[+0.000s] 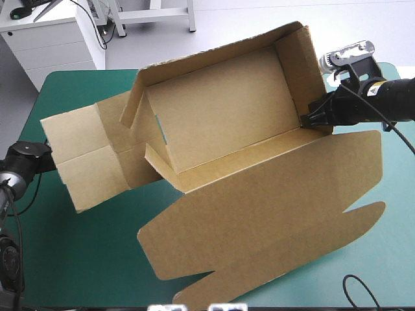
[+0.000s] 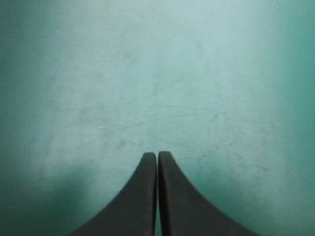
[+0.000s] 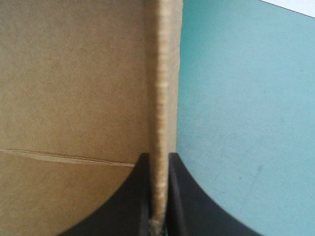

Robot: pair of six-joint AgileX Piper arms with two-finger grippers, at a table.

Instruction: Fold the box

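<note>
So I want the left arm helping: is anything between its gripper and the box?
Nothing visible. The left gripper, fingers shut, faces bare cover; the box has its left flap close beside that arm, while the right gripper is shut on a wall.

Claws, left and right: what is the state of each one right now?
Left claw: closed, holding nothing, only the teal-green cover ahead.
Right claw: closed on a raised wall of the box.
</note>
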